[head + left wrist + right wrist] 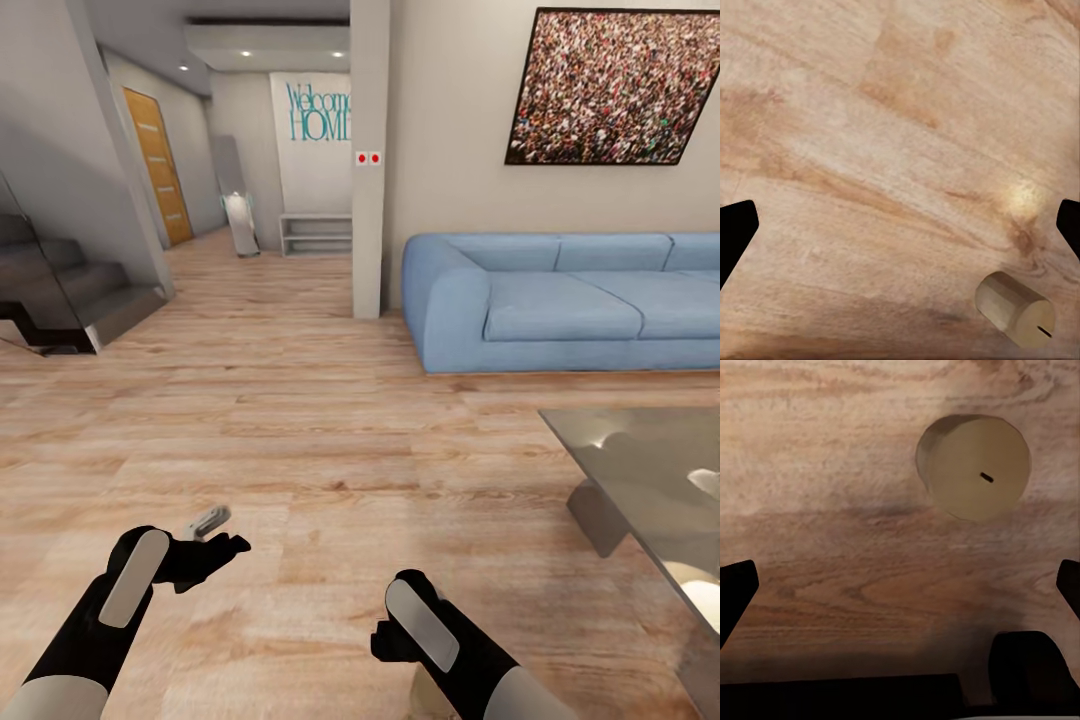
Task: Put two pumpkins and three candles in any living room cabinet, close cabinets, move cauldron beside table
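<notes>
One pale beige candle is in view. The candle [1015, 309] stands upright on the wood floor, and it also appears by my right gripper. The left gripper [900, 232] is open above bare floor, with the candle off to one side of its fingers. The same candle [975, 466] stands upright on the floor, its wick slot showing. My right gripper [900, 592] is open and empty short of it. The right gripper [392, 638] points down at the floor. The glass table [640, 470] stands at the right.
A blue sofa [560, 295] lines the far wall behind the table. A white pillar [368, 160] stands left of the sofa, with a hallway beyond. Dark stairs [60, 290] rise at the left. Open wood floor [330, 430] spreads ahead.
</notes>
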Controlling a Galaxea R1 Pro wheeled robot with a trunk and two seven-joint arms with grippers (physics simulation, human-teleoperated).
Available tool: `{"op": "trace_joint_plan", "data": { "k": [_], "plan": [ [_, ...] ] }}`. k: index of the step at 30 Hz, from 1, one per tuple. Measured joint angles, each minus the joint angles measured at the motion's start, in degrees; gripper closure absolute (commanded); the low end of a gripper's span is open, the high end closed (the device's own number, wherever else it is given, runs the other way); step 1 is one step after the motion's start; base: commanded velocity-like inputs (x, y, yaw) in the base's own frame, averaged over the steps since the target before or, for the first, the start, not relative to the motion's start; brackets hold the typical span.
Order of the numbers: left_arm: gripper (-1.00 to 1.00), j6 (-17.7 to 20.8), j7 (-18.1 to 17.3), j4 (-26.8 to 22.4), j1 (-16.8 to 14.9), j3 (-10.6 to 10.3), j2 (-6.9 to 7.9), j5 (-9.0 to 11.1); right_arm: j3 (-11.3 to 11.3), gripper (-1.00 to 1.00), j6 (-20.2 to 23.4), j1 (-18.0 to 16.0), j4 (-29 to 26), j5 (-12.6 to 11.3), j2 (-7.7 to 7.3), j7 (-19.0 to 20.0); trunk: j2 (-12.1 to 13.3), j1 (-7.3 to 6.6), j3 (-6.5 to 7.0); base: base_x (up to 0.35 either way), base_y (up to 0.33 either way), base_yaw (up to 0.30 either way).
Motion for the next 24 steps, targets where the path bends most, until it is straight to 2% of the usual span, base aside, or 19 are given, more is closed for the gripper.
{"op": "trace_joint_plan", "data": {
  "k": [14, 24],
  "plan": [
    [-1.00, 0.0, 0.0, 0.0, 0.0, 0.0, -0.11, 0.0, 0.0, -1.00, -0.3, 0.0, 0.1, 0.5, -0.15, -0.9, -0.2, 0.35, -3.10, -0.010, 0.000, 0.000],
    [-1.00, 0.0, 0.0, 0.0, 0.0, -0.1, -0.16, 0.0, -0.1, -1.00, -0.6, 0.0, 0.0, 1.4, -0.25, -0.8, -0.2, 0.34, -3.11, 0.000, 0.000, 0.000]
  ]
}}
